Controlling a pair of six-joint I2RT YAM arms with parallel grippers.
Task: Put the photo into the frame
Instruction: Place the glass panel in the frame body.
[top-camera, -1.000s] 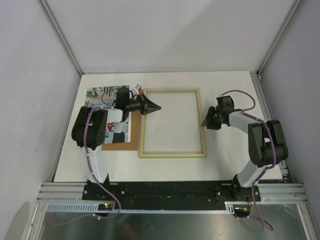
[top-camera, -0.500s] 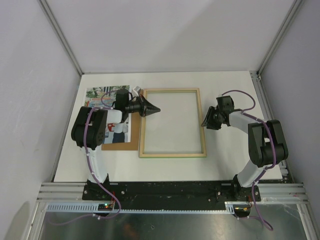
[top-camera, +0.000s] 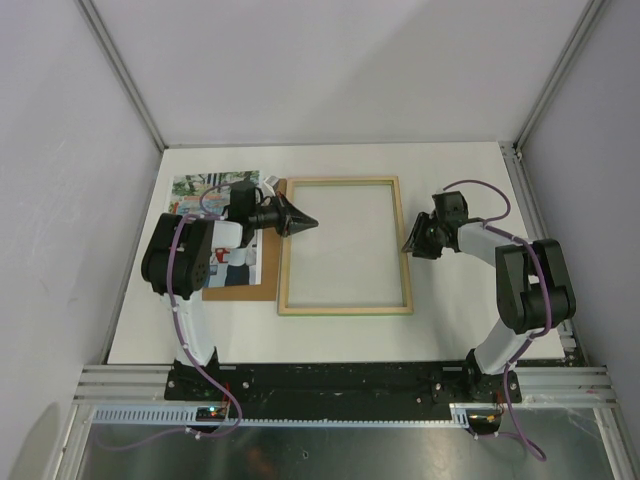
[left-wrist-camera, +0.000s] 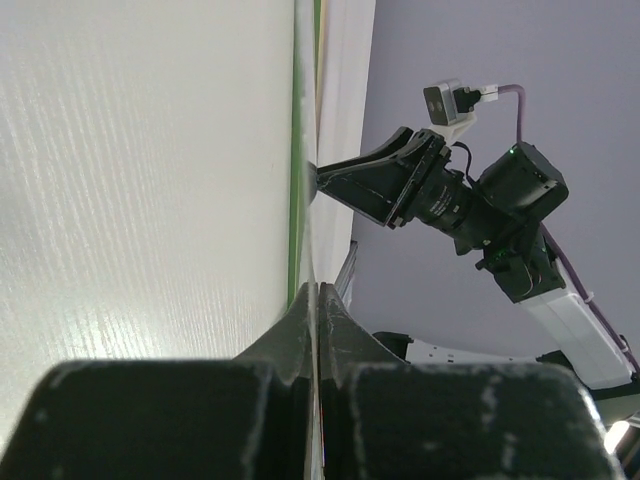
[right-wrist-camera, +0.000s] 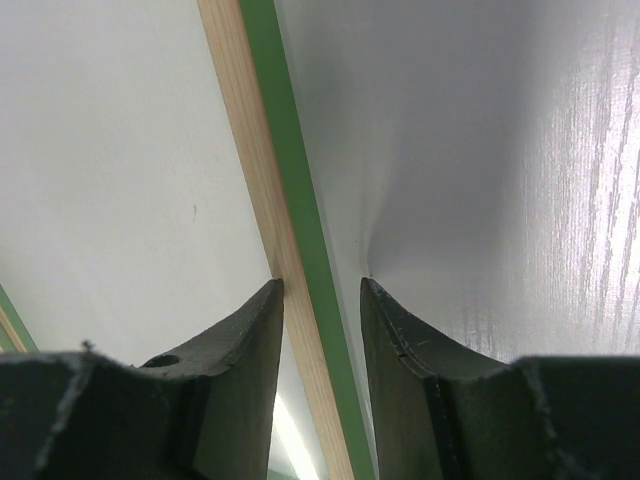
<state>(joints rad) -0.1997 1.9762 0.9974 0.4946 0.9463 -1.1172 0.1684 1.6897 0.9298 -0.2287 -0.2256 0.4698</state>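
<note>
On the white bench (top-camera: 450, 320), the large thin picture frame of pale wood with a green front edge (top-camera: 345, 309) lies flat at the centre, wood side up. It has not shifted over the last second. The left gripper (top-camera: 316, 222), pinched closed on a thin clear sheet, has eased slightly back toward the frame's left rail and nearer the arm bases. The right gripper (top-camera: 408, 245) has stayed put at the right rail. Its jaws stand partly apart astride that rail, and a gap on the green side suggests no clamp yet.

The rectangular colour photo with greenery and white edges (top-camera: 195, 185) remains well outside the frame, on the plain brown backing board (top-camera: 245, 290) to the left. Judging by this, both arms are occupied with the frame and the insertion has not begun.

The left arm covers much of the photo, leaving only its far strip and a few patches visible. Whether the closed left tip touches the rail cannot be told from above. Its wrist view shows a white panel with a green edge just ahead, and the right arm beyond. Whether the frame holds glass is also unclear.
</note>
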